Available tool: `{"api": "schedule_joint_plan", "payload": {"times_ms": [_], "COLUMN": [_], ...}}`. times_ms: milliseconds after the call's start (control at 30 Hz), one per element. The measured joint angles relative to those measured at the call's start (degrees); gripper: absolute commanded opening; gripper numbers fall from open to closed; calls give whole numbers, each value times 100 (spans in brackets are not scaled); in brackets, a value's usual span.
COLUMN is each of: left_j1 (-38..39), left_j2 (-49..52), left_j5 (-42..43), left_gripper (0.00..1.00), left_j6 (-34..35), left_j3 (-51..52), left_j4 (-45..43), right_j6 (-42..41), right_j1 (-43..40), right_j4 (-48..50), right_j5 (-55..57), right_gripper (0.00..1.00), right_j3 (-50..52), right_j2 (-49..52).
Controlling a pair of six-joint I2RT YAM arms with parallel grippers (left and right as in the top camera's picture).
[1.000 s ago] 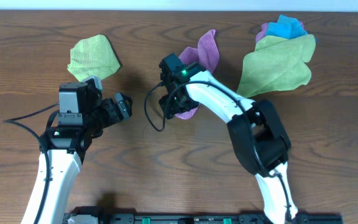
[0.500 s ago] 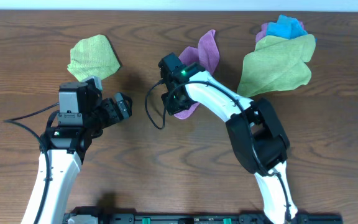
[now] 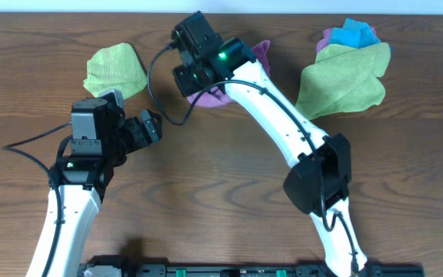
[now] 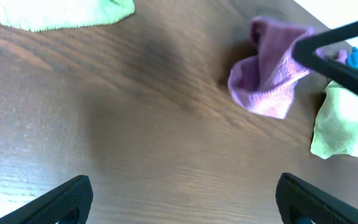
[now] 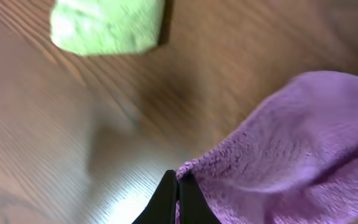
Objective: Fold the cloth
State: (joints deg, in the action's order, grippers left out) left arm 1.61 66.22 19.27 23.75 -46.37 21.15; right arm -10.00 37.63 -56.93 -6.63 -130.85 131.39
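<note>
The purple cloth (image 3: 212, 97) hangs from my right gripper over the back middle of the wooden table, mostly hidden under my right arm in the overhead view. My right gripper (image 5: 178, 177) is shut on a hemmed corner of this purple cloth (image 5: 278, 143), which hangs lifted off the wood. Seen from above, the right gripper (image 3: 194, 77) is above the cloth's left edge. My left gripper (image 3: 154, 127) hovers open over bare wood to the left, nothing between its fingers. In the left wrist view the purple cloth (image 4: 269, 74) hangs ahead and to the right, well away from the left gripper (image 4: 182, 193).
A folded light green cloth (image 3: 115, 69) lies at the back left. At the back right is a pile: a larger green cloth (image 3: 341, 85) over a blue cloth (image 3: 358, 32) and another purple one (image 3: 329, 37). The table's far edge runs just behind them.
My right gripper has shut on the purple cloth's corner and moved back and to the left, dragging the cloth up with it. The left arm has barely moved.
</note>
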Motion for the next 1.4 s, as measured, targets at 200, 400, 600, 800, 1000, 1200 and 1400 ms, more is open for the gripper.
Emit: {"api": "schedule_joint_plan", "payload": {"times_ms": [200,400,600,800,1000,1200,1400], "left_j1": [0,0,-170,-387,-387,-387,-367], "left_j2": [0,0,0,20,358,758,1051], "left_j5": [-90,-201,-238,-291,-229,-125,238], "left_gripper": [95,95,95,95,95,95,95], "left_j6": [-2,-2,-2,7,380,1180,1530], "left_j3": [0,0,0,0,0,0,0], "left_j4": [-85,-85,-197,-382,-407,-487,-745], "right_j6": [11,116,153,-81,-603,-1191,-1615], "right_j1": [105,177,116,-243,-667,-1088,-1502], "right_j4": [251,625,101,-1670,-2931,-3757,-4017], "right_j5": [-212,-175,708,1386,2208,2922,3451], "right_gripper": [1,1,1,1,1,2,1], "right_j3": [-46,-122,-1016,-1646,-1650,-1652,-1652], "right_j2": [0,0,9,-22,-22,-22,-22]}}
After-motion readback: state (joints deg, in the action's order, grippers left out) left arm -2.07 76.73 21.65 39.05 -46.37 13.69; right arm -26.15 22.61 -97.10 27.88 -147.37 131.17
